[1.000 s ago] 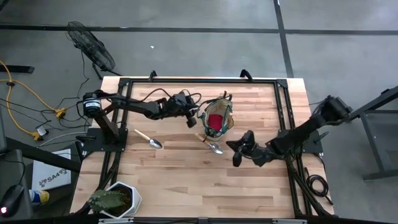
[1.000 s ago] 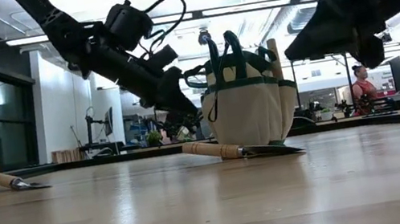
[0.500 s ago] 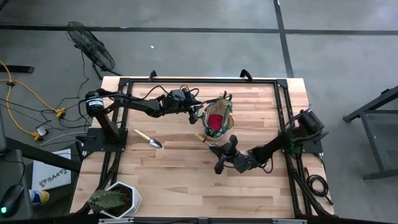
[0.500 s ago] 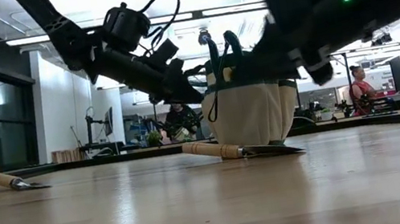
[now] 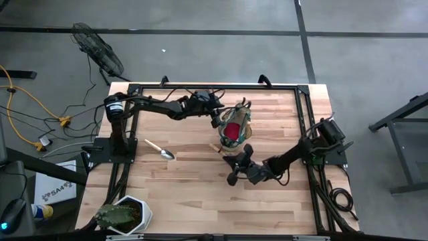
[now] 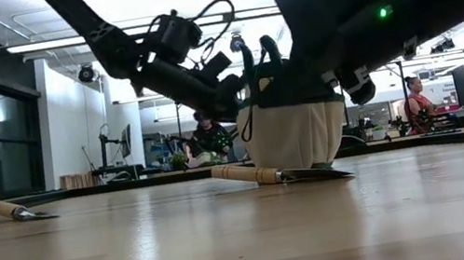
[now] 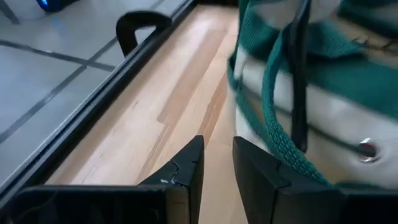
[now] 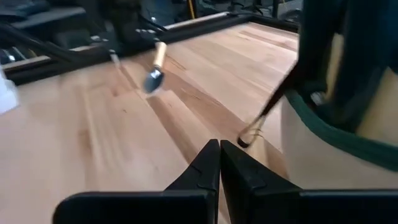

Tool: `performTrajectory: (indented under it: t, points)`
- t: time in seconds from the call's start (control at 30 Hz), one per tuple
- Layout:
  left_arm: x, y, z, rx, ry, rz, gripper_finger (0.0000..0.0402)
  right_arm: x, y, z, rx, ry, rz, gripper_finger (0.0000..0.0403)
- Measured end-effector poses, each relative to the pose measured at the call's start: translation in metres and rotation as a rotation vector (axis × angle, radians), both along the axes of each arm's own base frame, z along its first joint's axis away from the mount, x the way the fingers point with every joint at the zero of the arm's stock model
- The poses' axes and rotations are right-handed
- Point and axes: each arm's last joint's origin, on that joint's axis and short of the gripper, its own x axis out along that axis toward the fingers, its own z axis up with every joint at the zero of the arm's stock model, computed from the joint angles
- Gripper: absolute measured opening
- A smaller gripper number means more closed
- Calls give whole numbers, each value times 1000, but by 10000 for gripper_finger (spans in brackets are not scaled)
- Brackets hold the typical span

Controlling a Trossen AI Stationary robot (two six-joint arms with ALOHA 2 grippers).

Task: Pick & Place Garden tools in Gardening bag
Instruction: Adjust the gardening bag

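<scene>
The khaki gardening bag [image 5: 235, 127] with green trim stands upright at the table's far middle, a red lump [image 5: 231, 131] inside it. My left gripper [image 7: 217, 167] is at the bag's left side, open by a narrow gap with only table showing between its fingers. One wooden-handled trowel [image 5: 160, 149] lies flat on the left. A second trowel [image 6: 282, 174] lies just in front of the bag. My right gripper [image 8: 219, 163] is shut and empty, low over the table beside that second trowel [image 5: 215, 147]. My left gripper stands right beside the bag's green strap [image 7: 281, 146], which runs down to one finger [image 7: 267, 180]. Whether the finger touches the strap, I cannot tell.
A plant in a white hexagonal pot [image 5: 127, 214] stands at the near left corner. A black frame rail [image 5: 214, 87] runs along the table's edges. A dark cord [image 8: 267, 115] hangs from the bag's side onto the wood. Bare wood lies near the front.
My left gripper has gone toward the table's right edge, close up to the bag's left side. My right gripper has swung toward the table's left and sunk, rolling as it went, down to the trowel in front of the bag. The bag and trowels have stayed put.
</scene>
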Motion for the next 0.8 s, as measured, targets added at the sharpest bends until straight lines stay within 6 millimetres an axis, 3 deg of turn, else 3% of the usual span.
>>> performTrajectory:
  t: [0.47,0.8]
  points:
    - [-4,-6,-15,-108,141,-108,81,-6,-6,-10,16,30,-163,4]
    - [-5,-19,-23,-198,210,-217,81,-8,-5,-10,0,27,-186,4]
